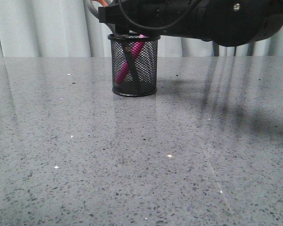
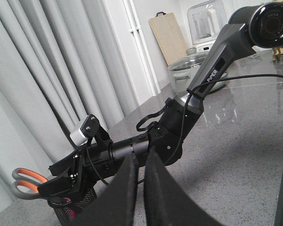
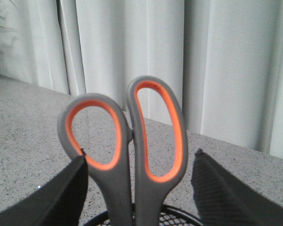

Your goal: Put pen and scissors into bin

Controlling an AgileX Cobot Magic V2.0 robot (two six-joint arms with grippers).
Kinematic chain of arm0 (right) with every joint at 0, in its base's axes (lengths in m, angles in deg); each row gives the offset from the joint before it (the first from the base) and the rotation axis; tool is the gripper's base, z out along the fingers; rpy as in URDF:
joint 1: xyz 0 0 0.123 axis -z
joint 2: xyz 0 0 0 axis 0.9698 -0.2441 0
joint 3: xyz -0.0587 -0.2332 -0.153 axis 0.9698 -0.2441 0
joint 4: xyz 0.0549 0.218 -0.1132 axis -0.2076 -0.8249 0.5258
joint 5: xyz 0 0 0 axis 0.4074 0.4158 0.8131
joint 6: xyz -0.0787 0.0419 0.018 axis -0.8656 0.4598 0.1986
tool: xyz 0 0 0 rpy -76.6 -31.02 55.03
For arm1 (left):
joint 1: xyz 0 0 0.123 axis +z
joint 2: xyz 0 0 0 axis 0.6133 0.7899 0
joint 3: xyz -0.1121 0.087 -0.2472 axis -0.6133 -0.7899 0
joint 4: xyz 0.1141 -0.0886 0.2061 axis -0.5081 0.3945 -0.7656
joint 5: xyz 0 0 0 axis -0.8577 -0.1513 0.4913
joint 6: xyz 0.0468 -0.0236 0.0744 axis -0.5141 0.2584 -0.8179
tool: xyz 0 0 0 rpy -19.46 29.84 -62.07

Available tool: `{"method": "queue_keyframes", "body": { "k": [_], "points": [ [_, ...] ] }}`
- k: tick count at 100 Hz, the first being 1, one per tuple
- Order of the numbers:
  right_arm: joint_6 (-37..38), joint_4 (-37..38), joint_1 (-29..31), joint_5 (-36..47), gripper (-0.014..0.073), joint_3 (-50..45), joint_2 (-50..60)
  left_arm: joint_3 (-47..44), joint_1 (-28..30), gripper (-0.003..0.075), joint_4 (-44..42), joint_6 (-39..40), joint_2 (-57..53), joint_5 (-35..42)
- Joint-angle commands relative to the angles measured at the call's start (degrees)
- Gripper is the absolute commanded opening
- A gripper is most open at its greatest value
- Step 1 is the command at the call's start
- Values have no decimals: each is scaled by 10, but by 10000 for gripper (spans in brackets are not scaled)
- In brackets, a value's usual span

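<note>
The black mesh bin [image 1: 148, 70] stands at the back middle of the table. The pink pen [image 1: 124, 69] leans inside it. The scissors stand blades-down in the bin [image 3: 179, 217], their grey and orange handles [image 3: 132, 141] sticking up above the rim. My right gripper [image 3: 140, 155] is open just above the bin, one finger [image 3: 66, 193] at each side of the handles, the left one at the handle's edge. In the left wrist view the right gripper [image 2: 56, 186] hovers over the bin [image 2: 88, 197], beside the scissors [image 2: 26, 181]. My left gripper [image 2: 140, 155] is shut and empty, away from the bin.
The right arm [image 1: 217, 19] reaches across the top of the front view from the right. Grey curtains [image 1: 37, 28] hang behind the speckled grey table [image 1: 132, 165]. A pot and a cutting board [image 2: 167, 35] stand far off on the counter.
</note>
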Motion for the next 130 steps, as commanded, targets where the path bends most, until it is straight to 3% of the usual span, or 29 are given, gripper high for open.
{"method": "queue_keyframes", "body": {
  "k": [1,32,55,60,67,79,110,130],
  "points": [
    [-8,-3,3,18,444,11,36,14,-5,7,31,7,9,18],
    [-8,-3,3,14,444,11,90,14,-5,7,42,7,9,37],
    [-8,-3,-1,-32,428,3,159,14,-5,7,67,7,7,115],
    [-8,-3,-7,-58,375,-5,183,14,-5,7,69,7,7,146],
    [-8,-2,-16,-105,238,-22,223,10,-5,7,74,7,7,192],
    [-8,4,-21,-203,-74,-60,302,-18,-5,7,127,7,7,259],
    [-12,8,-11,-289,-67,-229,575,-123,-5,7,324,7,7,357],
    [-12,33,19,-377,-68,-319,740,-168,-5,7,331,7,7,331]
  ]
}}
